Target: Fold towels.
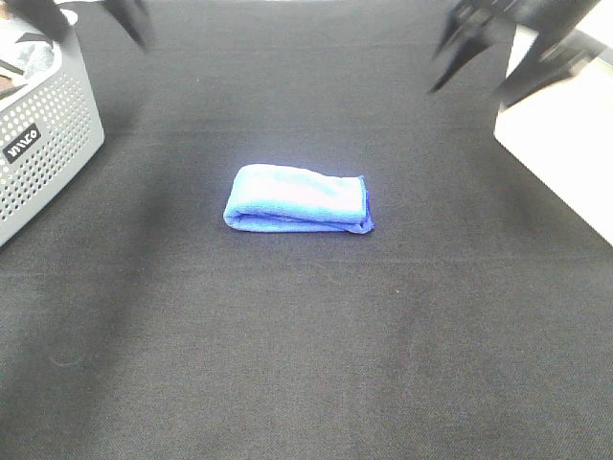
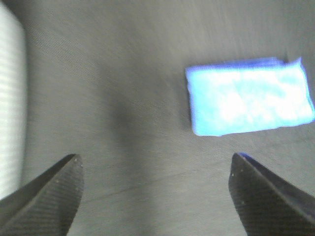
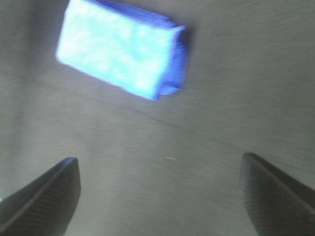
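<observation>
A blue towel (image 1: 298, 199) lies folded into a compact rectangle in the middle of the black table. It also shows in the left wrist view (image 2: 248, 101) and in the right wrist view (image 3: 123, 48). My left gripper (image 1: 91, 21) is raised at the far left, open and empty; its fingers (image 2: 51, 191) stand wide apart. My right gripper (image 1: 484, 53) is raised at the far right, open and empty, with its fingers (image 3: 275, 191) spread. Both grippers are well away from the towel.
A grey perforated basket (image 1: 43, 144) stands at the left edge, and its wall shows in the left wrist view (image 2: 11, 98). A white surface (image 1: 565, 153) borders the table at the right. The black cloth (image 1: 306, 345) covers the table.
</observation>
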Robot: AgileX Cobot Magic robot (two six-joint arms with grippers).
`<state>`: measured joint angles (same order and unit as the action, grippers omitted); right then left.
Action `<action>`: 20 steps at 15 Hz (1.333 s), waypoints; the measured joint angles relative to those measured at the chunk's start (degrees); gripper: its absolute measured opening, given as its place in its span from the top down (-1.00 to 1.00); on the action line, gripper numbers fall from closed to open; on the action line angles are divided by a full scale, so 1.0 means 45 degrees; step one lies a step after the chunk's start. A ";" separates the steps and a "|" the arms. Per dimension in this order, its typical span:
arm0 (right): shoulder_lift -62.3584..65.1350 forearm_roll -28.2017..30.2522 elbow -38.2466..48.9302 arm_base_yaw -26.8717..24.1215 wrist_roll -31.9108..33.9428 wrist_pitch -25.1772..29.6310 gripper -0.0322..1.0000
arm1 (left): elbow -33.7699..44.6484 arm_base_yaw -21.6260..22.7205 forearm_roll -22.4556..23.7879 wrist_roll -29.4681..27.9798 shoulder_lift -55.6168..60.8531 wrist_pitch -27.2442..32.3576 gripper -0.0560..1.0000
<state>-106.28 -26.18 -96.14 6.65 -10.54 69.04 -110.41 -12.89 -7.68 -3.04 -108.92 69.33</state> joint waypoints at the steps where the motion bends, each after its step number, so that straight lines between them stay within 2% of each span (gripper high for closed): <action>1: 0.0535 0.0331 0.0216 0.0000 0.0064 0.0000 -0.66 | 0.0433 0.0000 0.0267 0.0000 0.0777 0.0000 -0.57; 3: 0.1783 0.0789 0.1197 0.0000 0.0140 0.0025 -0.66 | 0.1923 0.0000 0.0751 0.0000 0.2636 0.0000 -0.57; 7: 0.4889 0.1120 0.4304 0.0000 0.0140 0.0089 -0.66 | 0.6099 0.0000 0.0866 -0.0064 0.7105 0.0038 -0.57; 12: 1.0339 0.1286 0.9307 0.0000 0.0127 -0.1184 -0.66 | 1.1765 0.0000 0.0866 0.0013 1.3955 0.0076 -0.57; 15: 1.4642 0.2305 1.2070 0.0000 0.0127 -0.1197 -0.66 | 1.3878 0.0000 0.0815 0.0344 1.8156 0.0127 -0.57; 19: 1.8831 0.2852 1.3904 0.0000 0.0127 -0.1171 -0.66 | 1.5890 0.0000 0.0573 0.1197 2.2651 0.0140 -0.57; 20: 1.9684 0.3030 1.4209 0.0000 0.0127 -0.1210 -0.66 | 1.6387 0.0000 0.0573 0.1261 2.3109 0.0064 -0.57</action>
<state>-17.70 -12.55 -32.20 6.65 -9.97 63.60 -36.67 -12.89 -5.10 2.64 -4.93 69.61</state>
